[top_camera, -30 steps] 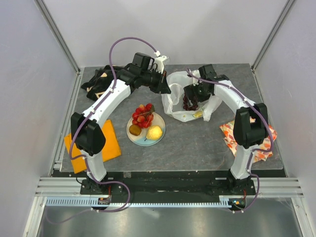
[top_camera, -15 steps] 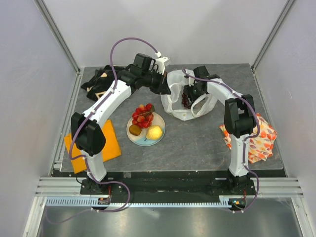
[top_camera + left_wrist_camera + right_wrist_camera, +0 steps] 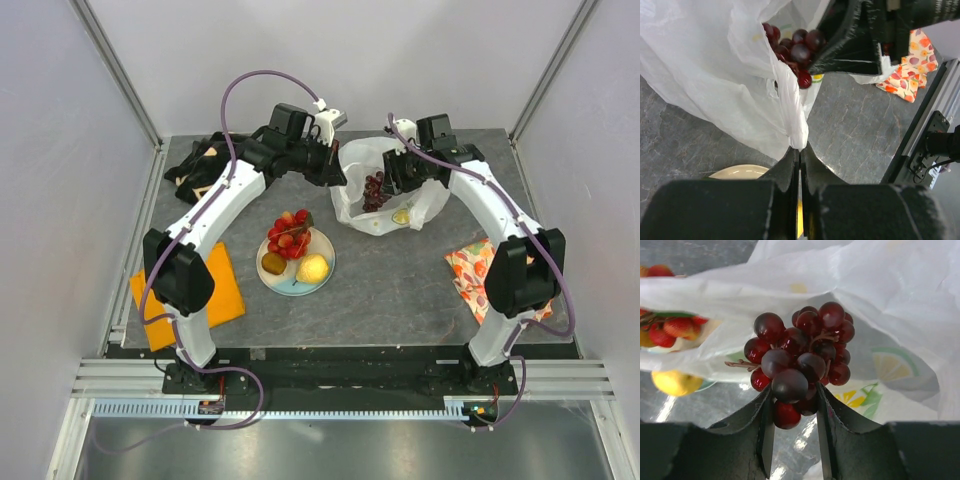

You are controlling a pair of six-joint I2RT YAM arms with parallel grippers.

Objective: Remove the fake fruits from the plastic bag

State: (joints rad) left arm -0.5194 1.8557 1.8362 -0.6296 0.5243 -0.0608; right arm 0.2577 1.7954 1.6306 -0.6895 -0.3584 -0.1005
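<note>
Grey tabletop [image 3: 400,290] below; left gripper [image 3: 800,150] pinches plastic bag [image 3: 715,75] edge; right gripper [image 3: 794,395] closes on grape bunch [image 3: 805,350] at its opening.

Soft overhead light is falling evenly, leaving only faint shadows on the tabletop [image 3: 400,290]. In my wrist views the plastic bag [image 3: 900,295] is glowing nearly blown out, highlights are glinting on the grape bunch [image 3: 805,355], and my right fingers [image 3: 747,422] are showing sharply.

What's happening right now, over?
Left fingers shut on bag edge. Right fingers closing on grapes, at bag mouth. Citrus slice printed on bag. Nothing blocking.
</note>
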